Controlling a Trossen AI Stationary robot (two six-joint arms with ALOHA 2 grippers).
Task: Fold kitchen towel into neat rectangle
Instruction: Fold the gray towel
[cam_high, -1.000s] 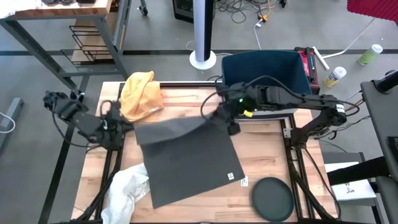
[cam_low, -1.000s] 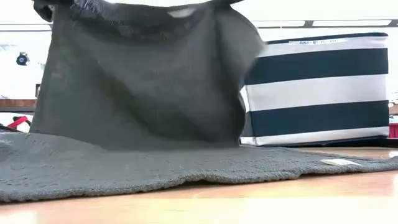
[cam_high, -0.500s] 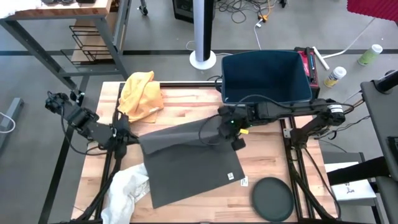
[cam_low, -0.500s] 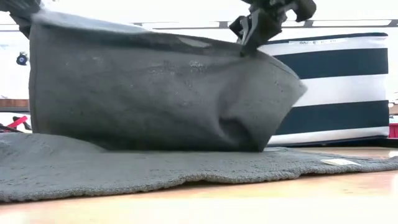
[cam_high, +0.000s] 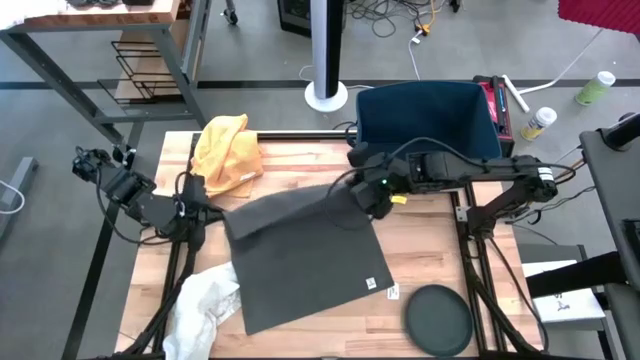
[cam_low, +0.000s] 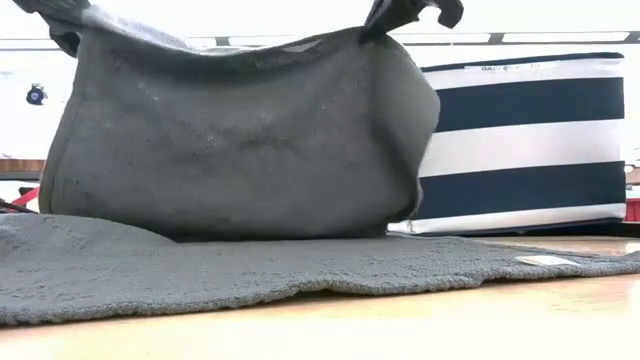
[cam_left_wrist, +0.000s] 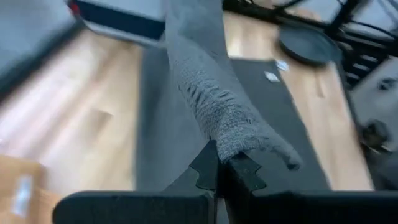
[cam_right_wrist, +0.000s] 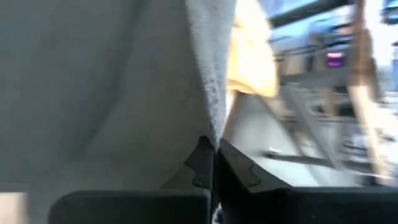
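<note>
Two corners of the gray towel (cam_high: 300, 255) lifted, left hand (cam_high: 203, 208) and right hand (cam_high: 372, 196) each pinching one; fold underway; next, carry them over its near edge.

Your worktop (cam_high: 420, 250) is a pale wooden board. On it lies the dark grey towel (cam_high: 305, 270), its near part flat on the wood, with a small white label at one corner. A yellow cloth (cam_high: 227, 150) sits bunched at the far left corner. A white cloth (cam_high: 205, 305) lies crumpled at the near left edge. A round black disc (cam_high: 438, 318) rests near the front right corner.
</note>
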